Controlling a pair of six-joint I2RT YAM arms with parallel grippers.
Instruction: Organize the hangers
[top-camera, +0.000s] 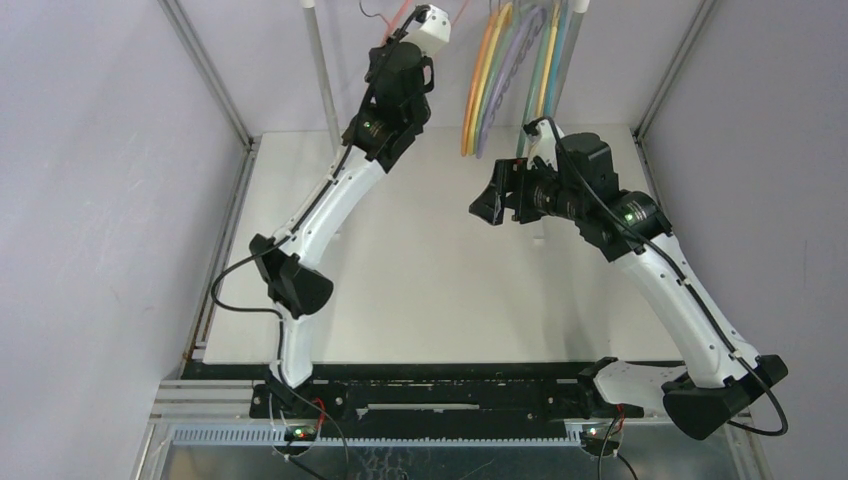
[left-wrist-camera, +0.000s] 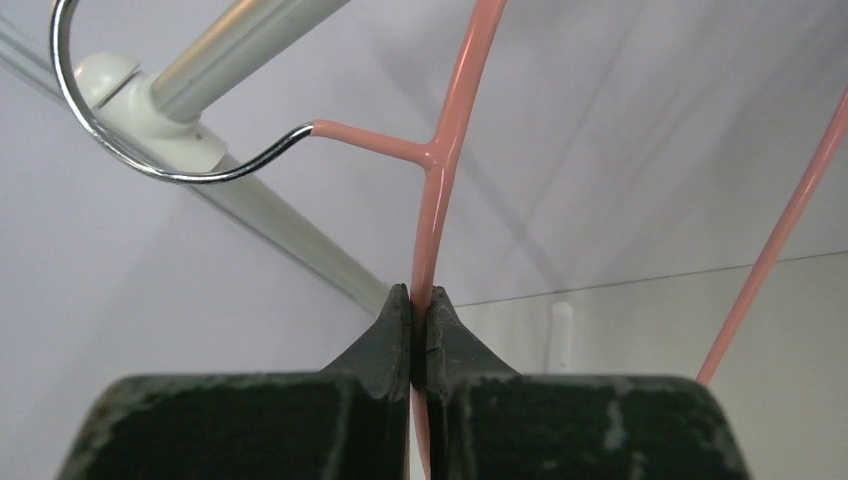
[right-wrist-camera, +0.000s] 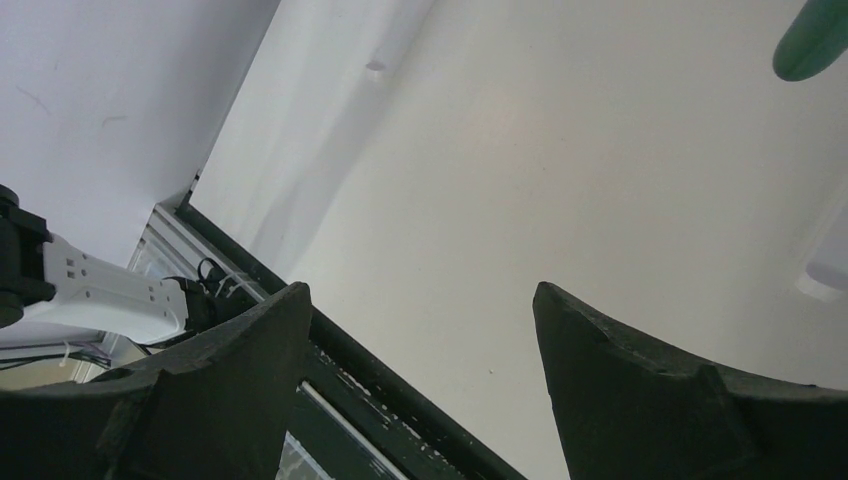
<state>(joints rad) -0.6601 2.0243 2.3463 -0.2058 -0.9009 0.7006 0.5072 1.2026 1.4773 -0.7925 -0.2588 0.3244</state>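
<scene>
Pincer, left (left-wrist-camera: 420, 295): clamped on the pink hanger (left-wrist-camera: 440, 170) just below its neck. Its metal hook (left-wrist-camera: 150, 165) curls around the rail (left-wrist-camera: 240, 40) by the white end fitting. Right pincer (right-wrist-camera: 420, 290) is spread wide over the table (right-wrist-camera: 600, 200), holding nothing. Other hangers (top-camera: 505, 75) hang bunched nearby. Step, judged: hanging the pink one. Next: check the hook is seated, then let go.
</scene>
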